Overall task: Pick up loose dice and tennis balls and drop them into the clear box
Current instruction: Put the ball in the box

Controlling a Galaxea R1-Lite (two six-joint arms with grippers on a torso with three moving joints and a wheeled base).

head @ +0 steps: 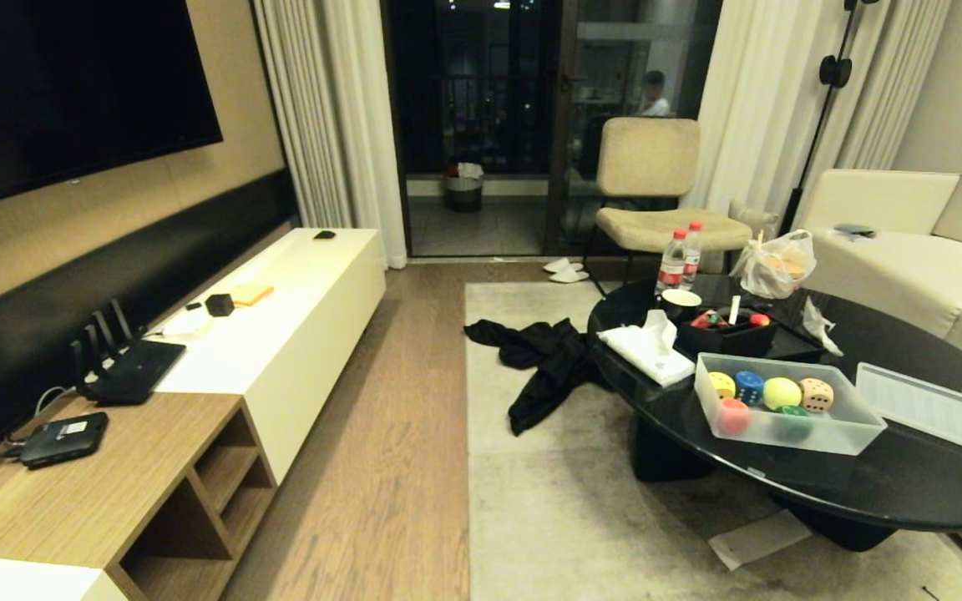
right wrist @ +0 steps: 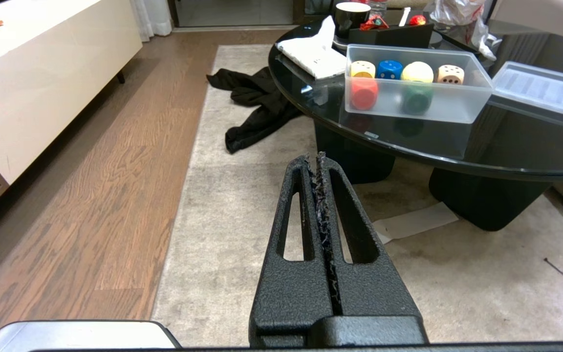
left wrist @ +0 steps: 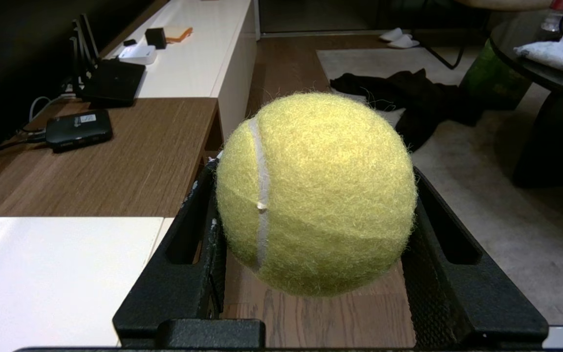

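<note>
A fuzzy yellow-green tennis ball (left wrist: 320,195) fills the left wrist view, and my left gripper (left wrist: 311,168) is shut on it, one black finger on each side, above the wooden floor beside the TV cabinet. The clear box (head: 815,438) stands on the black table and holds another tennis ball (head: 782,393) with yellow (head: 722,385), blue (head: 749,386), beige (head: 816,394), red (head: 733,415) and green (head: 794,421) dice. In the right wrist view the clear box (right wrist: 438,105) sits ahead of my right gripper (right wrist: 314,159), which is shut and empty above the rug. Neither arm shows in the head view.
The box's ribbed lid (head: 936,409) lies to its right on the round black table (head: 865,492). A tissue pack (head: 646,349), a black organiser tray (head: 727,338) and bottles (head: 673,260) stand behind the box. Black clothing (head: 548,359) lies on the rug; the TV cabinet (head: 281,334) runs along the left.
</note>
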